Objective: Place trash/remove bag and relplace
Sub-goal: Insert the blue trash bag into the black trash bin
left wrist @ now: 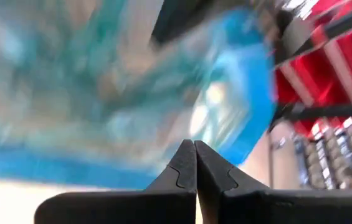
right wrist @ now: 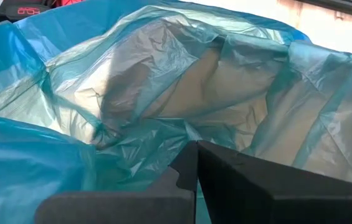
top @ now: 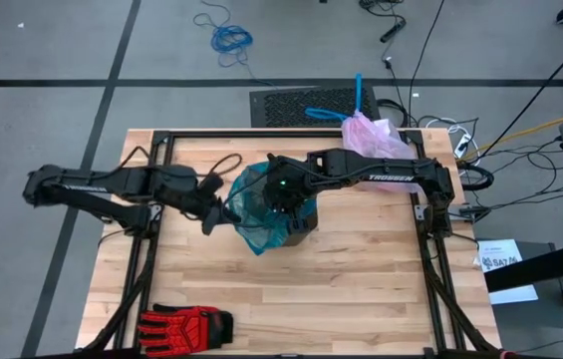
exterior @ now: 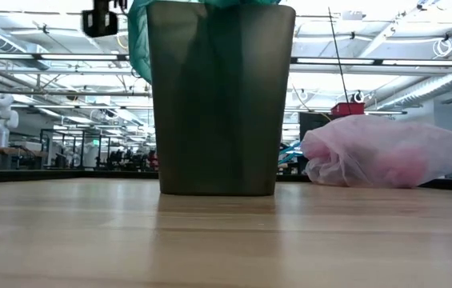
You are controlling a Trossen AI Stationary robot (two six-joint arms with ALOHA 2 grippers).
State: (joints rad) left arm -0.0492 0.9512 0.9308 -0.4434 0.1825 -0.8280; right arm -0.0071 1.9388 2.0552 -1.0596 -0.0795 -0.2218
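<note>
— Any writing? 
— "TROSSEN" on the right arm (top: 386,178). 
— And the fingers? 
— Both grippers, left (left wrist: 195,163) and right (right wrist: 197,163), clenched at the teal liner (top: 261,204), bin mostly hidden. The bag (top: 376,138) lies behind them, on the desk (top: 361,289).

We find the trash bin (exterior: 219,104) standing near the middle of the table (top: 361,289), with the teal bag (top: 259,204) draped in and over its mouth and spilling toward the left side. The left gripper (top: 213,216) sits just left of the bin at the teal bag's edge; the right gripper (top: 283,189) hangs over the bin's opening. The bag (top: 376,138) lies behind the bin at the table's far right edge. A glove (top: 186,325) rests at the near left edge.
</note>
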